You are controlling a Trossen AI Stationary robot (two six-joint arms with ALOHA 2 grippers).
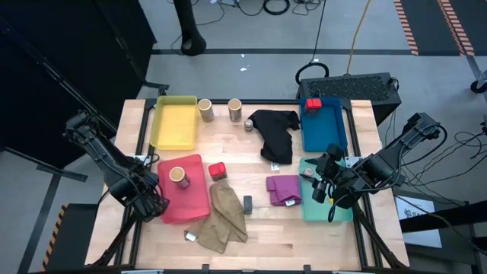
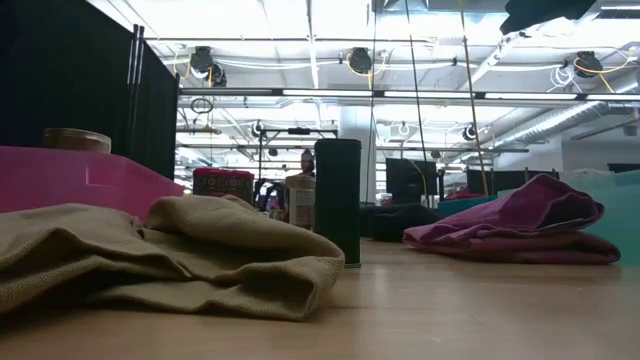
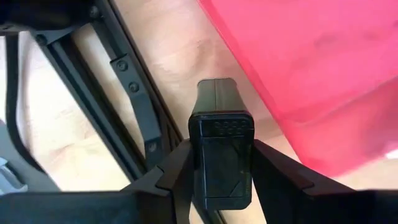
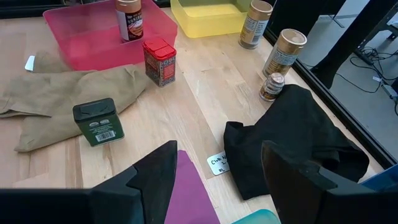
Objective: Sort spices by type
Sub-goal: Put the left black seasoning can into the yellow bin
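One dark rectangular spice tin [image 3: 221, 155] sat clamped lengthwise in the left end effector [image 1: 152, 202], beside the red tray [image 1: 194, 205] at the counter's left edge; rigid and smooth, it looked likely to slip unless held by its flat sides. The right end effector [image 4: 214, 168] hovered, fingers apart, empty, above the purple cloth [image 1: 283, 189]. Labels were unreadable.

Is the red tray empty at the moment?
No, the high view shows a tan spice container standing inside the red tray.
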